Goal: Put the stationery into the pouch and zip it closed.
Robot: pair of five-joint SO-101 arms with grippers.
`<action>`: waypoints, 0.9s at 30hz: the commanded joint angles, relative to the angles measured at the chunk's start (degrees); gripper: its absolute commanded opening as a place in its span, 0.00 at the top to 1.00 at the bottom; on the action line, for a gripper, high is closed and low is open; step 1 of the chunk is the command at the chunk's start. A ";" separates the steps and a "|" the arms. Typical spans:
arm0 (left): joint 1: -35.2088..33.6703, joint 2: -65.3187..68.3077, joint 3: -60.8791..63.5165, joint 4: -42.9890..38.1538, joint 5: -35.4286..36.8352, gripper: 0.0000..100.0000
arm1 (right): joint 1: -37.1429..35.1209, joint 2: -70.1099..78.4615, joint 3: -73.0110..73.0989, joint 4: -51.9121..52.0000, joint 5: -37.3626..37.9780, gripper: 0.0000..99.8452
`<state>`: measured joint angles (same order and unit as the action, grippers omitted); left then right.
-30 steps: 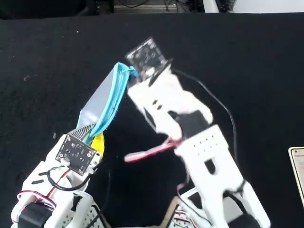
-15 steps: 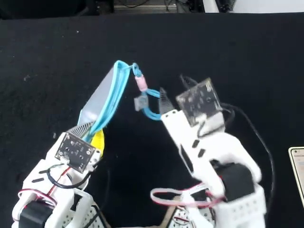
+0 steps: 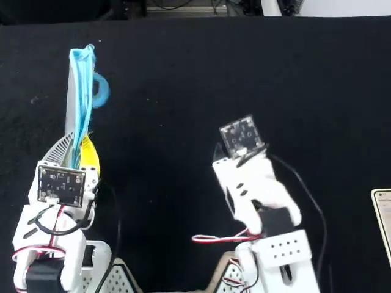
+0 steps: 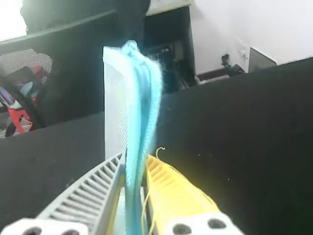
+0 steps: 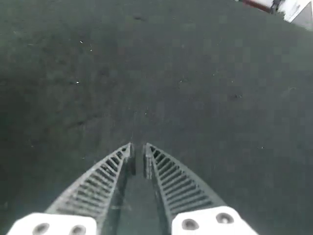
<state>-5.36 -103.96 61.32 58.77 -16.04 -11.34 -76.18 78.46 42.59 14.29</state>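
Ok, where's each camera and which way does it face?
High view: overhead, facing down at the table; left arm, right arm show.
Left wrist view: on that wrist, facing along the left gripper clamped on the pouch.
Right wrist view: on that wrist, facing the table past the right gripper.
Shared: pouch, high and left wrist views.

Black desk (image 3: 317,79), pale phone (image 3: 383,217)
The phone lies flat near four o'clock, at the desk's right edge, partly cut off.
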 commanded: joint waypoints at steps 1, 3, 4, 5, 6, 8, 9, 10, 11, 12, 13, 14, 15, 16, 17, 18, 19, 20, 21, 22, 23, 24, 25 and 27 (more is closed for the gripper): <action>-0.40 0.09 0.57 -6.24 -0.44 0.97 | -1.23 -4.70 3.56 -2.11 -2.46 0.97; -0.31 0.97 2.24 -9.85 -0.44 0.97 | -1.49 -6.64 4.26 -0.53 -3.69 0.97; -0.31 2.11 3.12 -11.78 -0.44 0.97 | -1.41 -7.34 4.53 0.09 -4.13 0.97; -0.31 3.87 3.74 -13.54 -0.35 0.97 | -1.41 -8.31 4.97 0.44 -4.48 0.97; -0.31 6.15 4.00 -14.95 0.18 0.97 | -1.41 -9.01 5.58 0.62 -4.40 0.97; -0.31 12.31 3.74 -17.67 2.46 0.97 | -1.32 -10.15 7.16 0.18 -4.40 0.97; -0.31 15.91 3.38 -19.25 3.25 0.97 | -1.32 -10.77 8.04 0.09 -4.31 0.97; -0.31 19.60 2.86 -20.66 3.78 0.97 | -1.32 -11.38 8.75 0.00 -4.31 0.97; -0.31 23.56 2.24 -22.24 3.78 0.97 | -1.41 -12.09 9.36 -0.26 -4.31 0.97; -0.31 27.52 1.54 -23.82 3.78 0.97 | -1.41 -12.88 9.89 -0.62 -4.40 0.97; -0.31 31.12 0.75 -25.49 3.69 0.97 | -1.41 -13.58 10.51 -0.70 -4.40 0.97; -0.31 34.29 -0.13 -27.08 3.60 0.97 | -1.49 -14.29 10.95 -0.70 -4.40 0.97; -0.13 37.54 -1.01 -28.40 3.60 0.97 | -1.58 -14.99 11.21 -0.62 -4.40 0.97; 0.13 40.62 -2.15 -29.27 3.78 0.97 | -1.67 -15.60 11.47 -0.62 -4.40 0.97; 0.92 43.69 -3.30 -29.89 3.87 0.97 | -1.67 -16.31 11.74 -0.53 -4.40 0.97; 2.15 46.42 -4.62 -30.42 3.69 0.97 | -1.67 -16.84 11.91 -0.53 -4.40 0.97; 2.95 49.14 -5.93 -30.77 3.87 0.97 | -1.67 -17.27 12.09 -0.44 -4.40 0.97; 4.00 51.87 -7.16 -31.38 3.87 0.97 | -1.67 -17.71 12.26 -0.35 -4.40 0.97; 4.70 54.51 -8.31 -32.18 3.96 0.97 | -1.67 -18.07 12.44 -0.35 -4.40 0.97; 5.67 57.32 -9.71 -33.05 3.96 0.97 | -1.76 -18.51 12.70 -0.26 -4.40 0.97; 6.64 60.13 -11.03 -33.85 3.96 0.97 | -1.76 -18.59 12.79 -0.26 -4.40 0.97; 7.52 62.95 -12.53 -34.20 3.96 0.97 | -1.76 -18.59 12.79 -0.26 -4.40 0.97; 8.48 65.76 -14.11 -34.29 3.96 0.97 | -1.76 -18.59 12.79 -0.26 -4.40 0.97; 10.15 71.12 -17.10 -34.20 3.96 0.97 | -1.76 -18.68 12.79 -0.26 -4.40 0.97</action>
<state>2.64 -43.65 49.27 24.75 -13.14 -12.57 -93.85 91.65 42.77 10.33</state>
